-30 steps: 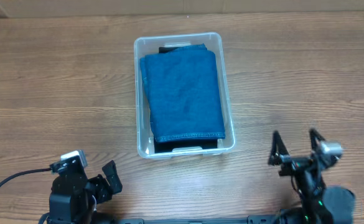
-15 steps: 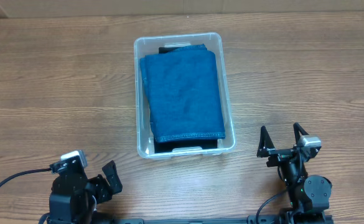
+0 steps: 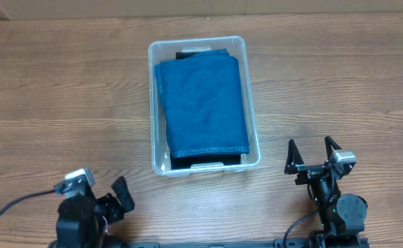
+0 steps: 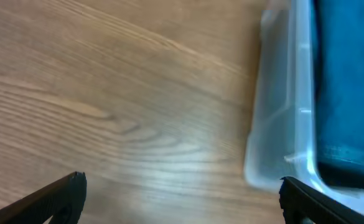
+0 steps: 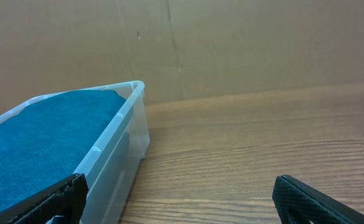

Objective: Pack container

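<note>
Sitting mid-table, the container [image 3: 151, 103] holds a folded blue cloth [image 3: 202, 103] up near its rim. Left gripper [image 4: 182, 193] and right gripper [image 3: 311, 157] gape empty on the near side; a careless sweep could shove the light bin.

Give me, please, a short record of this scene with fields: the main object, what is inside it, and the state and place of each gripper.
object: container, clear plastic, standing on the wooden table
contents: folded blue cloth lying flat on top; a dark item shows under its edges
left arm: left gripper open, empty, near the container's near-left corner, apart from it
right arm: right gripper open, empty, to the container's right, apart from it
</note>
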